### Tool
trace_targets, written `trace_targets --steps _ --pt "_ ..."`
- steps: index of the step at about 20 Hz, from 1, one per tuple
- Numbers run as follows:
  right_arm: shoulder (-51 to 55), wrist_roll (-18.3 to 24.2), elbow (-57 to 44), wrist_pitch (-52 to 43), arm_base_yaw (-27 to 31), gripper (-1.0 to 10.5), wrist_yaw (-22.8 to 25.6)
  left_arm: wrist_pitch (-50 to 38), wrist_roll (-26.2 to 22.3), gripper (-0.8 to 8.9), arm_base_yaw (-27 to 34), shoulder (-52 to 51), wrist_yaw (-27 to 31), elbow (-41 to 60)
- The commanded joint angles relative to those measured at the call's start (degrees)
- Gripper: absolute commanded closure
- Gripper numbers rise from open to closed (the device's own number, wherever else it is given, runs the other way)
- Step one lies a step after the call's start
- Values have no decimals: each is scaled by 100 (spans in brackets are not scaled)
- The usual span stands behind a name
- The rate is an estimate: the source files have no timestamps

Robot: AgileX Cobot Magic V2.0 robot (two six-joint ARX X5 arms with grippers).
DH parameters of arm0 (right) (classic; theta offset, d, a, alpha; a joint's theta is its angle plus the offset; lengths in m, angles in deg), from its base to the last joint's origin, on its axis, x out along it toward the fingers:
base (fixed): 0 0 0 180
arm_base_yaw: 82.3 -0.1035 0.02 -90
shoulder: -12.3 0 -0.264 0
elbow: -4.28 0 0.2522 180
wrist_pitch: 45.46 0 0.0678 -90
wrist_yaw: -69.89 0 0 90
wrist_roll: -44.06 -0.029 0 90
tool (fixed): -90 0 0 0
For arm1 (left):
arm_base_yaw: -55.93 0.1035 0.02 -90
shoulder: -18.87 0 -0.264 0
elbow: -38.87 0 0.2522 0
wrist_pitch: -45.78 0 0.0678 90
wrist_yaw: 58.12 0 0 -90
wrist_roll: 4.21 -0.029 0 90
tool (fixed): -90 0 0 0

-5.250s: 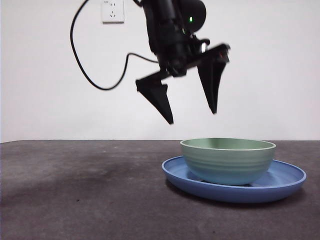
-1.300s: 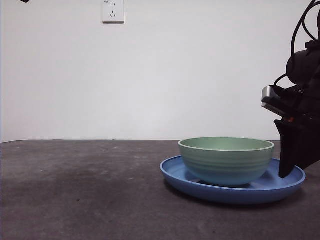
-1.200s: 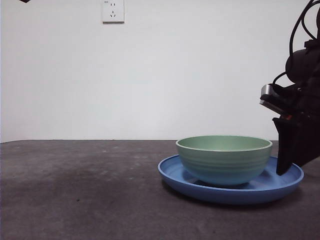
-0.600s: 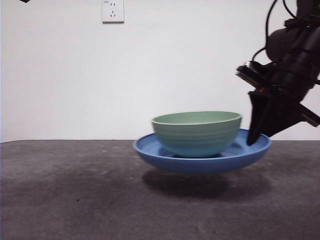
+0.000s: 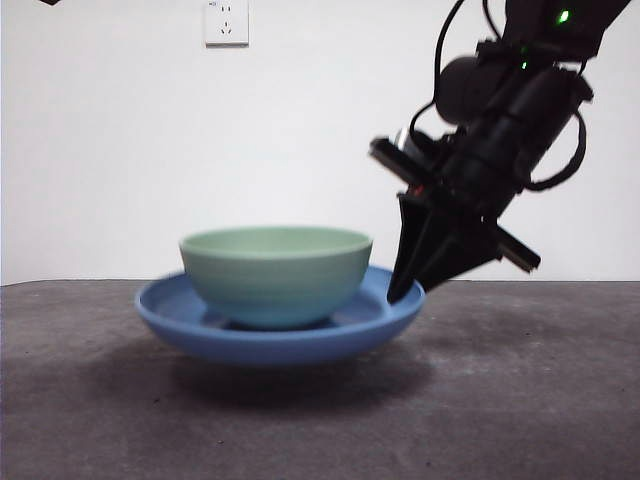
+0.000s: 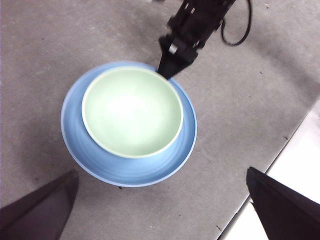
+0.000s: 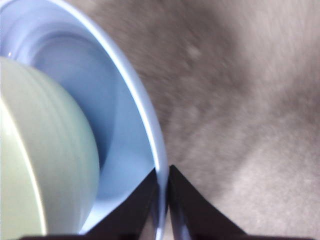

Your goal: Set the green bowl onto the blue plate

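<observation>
The green bowl (image 5: 275,272) sits inside the blue plate (image 5: 290,345), left of centre in the front view. My right gripper (image 5: 405,290) is shut on the plate's right rim and holds plate and bowl just above the dark table, with a shadow under them. In the right wrist view the two jaws (image 7: 162,187) pinch the plate's rim (image 7: 142,107), with the bowl (image 7: 45,165) close beside. My left gripper (image 6: 161,171) is open and empty high above, looking down on the bowl (image 6: 132,111), the plate (image 6: 150,172) and the right gripper (image 6: 172,62).
A wall socket (image 5: 226,22) is on the white wall behind. The table's edge (image 6: 272,167) runs across the lower right corner of the left wrist view. The left arm shows only as a black tip (image 5: 50,2) at the top left corner.
The right gripper took the plate's rim, lifted plate and bowl off the table and carried them left. Earlier, another gripper hung open above the bowl and has since left the front view.
</observation>
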Motion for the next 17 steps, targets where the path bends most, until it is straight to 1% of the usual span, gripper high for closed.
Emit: trace_targets --steps 1,6,13,14,16,17 --pt "-258 -170 116 -109 -39 936 -44 -61 -4 251 -31 31 -9 -52" --pt "-616 -186 116 -87 -39 936 -48 -59 -4 251 -31 31 -9 -52" --pt "-621 -186 146 -66 -13 931 -37 -59 -4 251 -31 31 -9 -52" --pt "-601 -188 199 4 24 893 -42 -59 -4 251 -31 31 -9 -52" --pt "-538 -133 369 238 81 684 -35 -61 -4 251 -31 31 -9 -52" --pt "-498 -33 490 393 105 607 -15 -63 -7 251 -31 31 -9 -52"
